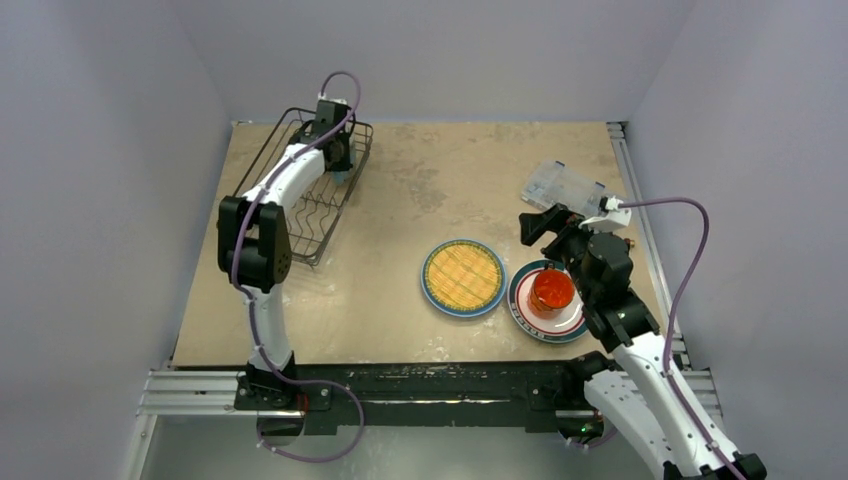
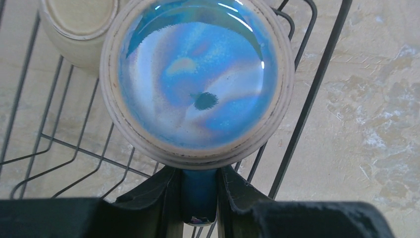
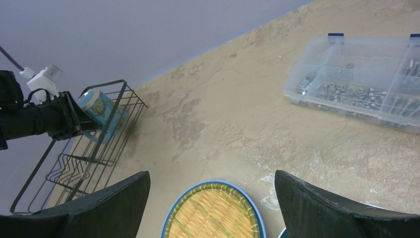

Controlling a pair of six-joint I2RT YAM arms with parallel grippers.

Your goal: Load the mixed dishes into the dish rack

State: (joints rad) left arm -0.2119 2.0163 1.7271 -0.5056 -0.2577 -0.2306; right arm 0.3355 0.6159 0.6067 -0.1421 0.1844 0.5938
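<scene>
One cream cup [image 2: 74,29] neighbours the blue mug [image 2: 198,79] gripped by left pincer [image 2: 198,198]; right pincer [image 3: 212,184] gapes wide.

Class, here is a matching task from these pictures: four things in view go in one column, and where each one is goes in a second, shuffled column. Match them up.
Things:
1. blue mug
2. orange cup
3. yellow woven plate
4. clear box

Places:
A. flat on the table, nothing on it
B. gripped by the left hand at the dish rack
C. on a white plate
D. near the table's right edge, small metal parts inside

Pairs: 1-B; 2-C; 3-A; 4-D.
</scene>
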